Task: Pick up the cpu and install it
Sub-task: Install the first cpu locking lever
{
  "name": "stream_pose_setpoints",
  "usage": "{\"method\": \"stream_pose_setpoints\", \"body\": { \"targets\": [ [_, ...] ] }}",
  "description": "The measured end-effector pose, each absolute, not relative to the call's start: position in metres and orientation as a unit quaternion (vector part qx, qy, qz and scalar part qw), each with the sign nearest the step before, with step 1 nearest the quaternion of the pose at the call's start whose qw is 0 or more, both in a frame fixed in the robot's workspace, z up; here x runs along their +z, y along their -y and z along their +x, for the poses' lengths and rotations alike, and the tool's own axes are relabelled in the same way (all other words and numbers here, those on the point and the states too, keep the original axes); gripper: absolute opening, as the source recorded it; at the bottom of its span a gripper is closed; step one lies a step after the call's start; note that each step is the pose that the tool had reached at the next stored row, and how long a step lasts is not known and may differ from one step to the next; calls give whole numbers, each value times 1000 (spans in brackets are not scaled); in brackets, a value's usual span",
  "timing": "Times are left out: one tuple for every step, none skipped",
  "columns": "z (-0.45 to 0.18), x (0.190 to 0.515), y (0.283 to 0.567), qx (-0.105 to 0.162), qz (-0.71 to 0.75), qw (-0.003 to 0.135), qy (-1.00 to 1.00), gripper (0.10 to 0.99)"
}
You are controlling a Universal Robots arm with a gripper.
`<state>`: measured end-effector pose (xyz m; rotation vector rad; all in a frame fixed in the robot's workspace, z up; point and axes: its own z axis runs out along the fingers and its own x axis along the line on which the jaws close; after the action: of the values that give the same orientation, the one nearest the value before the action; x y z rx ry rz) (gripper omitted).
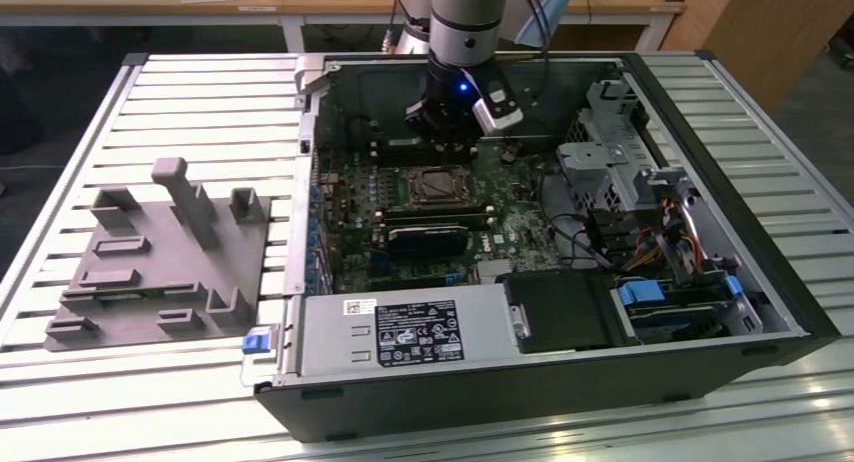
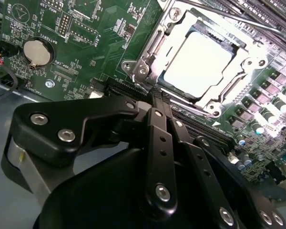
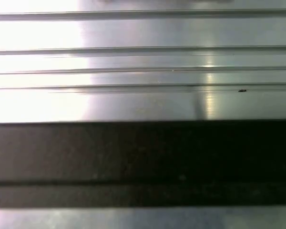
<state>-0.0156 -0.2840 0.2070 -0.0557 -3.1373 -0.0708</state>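
Ribbed silver metal table (image 1: 120, 92), wooden bench behind. Open black PC case (image 1: 747, 312) lies on it, grey plastic holder block (image 1: 160, 257) at the exterior view's left. White sticker on the power supply (image 1: 407, 332), print too small to read. Gripper (image 1: 447, 142) hangs just above the motherboard (image 1: 400, 212); fingers (image 2: 157, 119) pressed together, holding nothing. Second wrist view: cpu (image 2: 202, 59), pale metal square, seated in the socket frame (image 2: 148, 62); coin cell (image 2: 36, 51) nearby.

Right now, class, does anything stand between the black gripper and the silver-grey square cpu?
Nothing visible does. In the second wrist view the black gripper hangs short of the silver-grey square cpu, which lies uncovered inside a shiny metal socket frame.
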Motion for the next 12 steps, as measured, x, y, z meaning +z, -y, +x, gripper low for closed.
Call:
{"method": "stream_pose_setpoints", "body": {
  "targets": [
    [-16,207,284,-22,-18,2,1000,106],
    [-16,207,285,-22,-18,2,1000,106],
    [-15,207,285,-22,-18,2,1000,106],
    [-15,207,286,-22,-18,2,1000,106],
    [-15,207,286,-22,-18,2,1000,106],
    [-15,207,286,-22,-18,2,1000,106],
    [-15,207,287,-22,-18,2,1000,106],
    [-15,207,287,-22,-18,2,1000,106],
    [-15,207,288,-22,-18,2,1000,106],
    [-15,207,288,-22,-18,2,1000,106],
    [-14,207,288,-23,-18,2,1000,106],
    [-14,207,288,-23,-18,2,1000,106]
  ]
}}
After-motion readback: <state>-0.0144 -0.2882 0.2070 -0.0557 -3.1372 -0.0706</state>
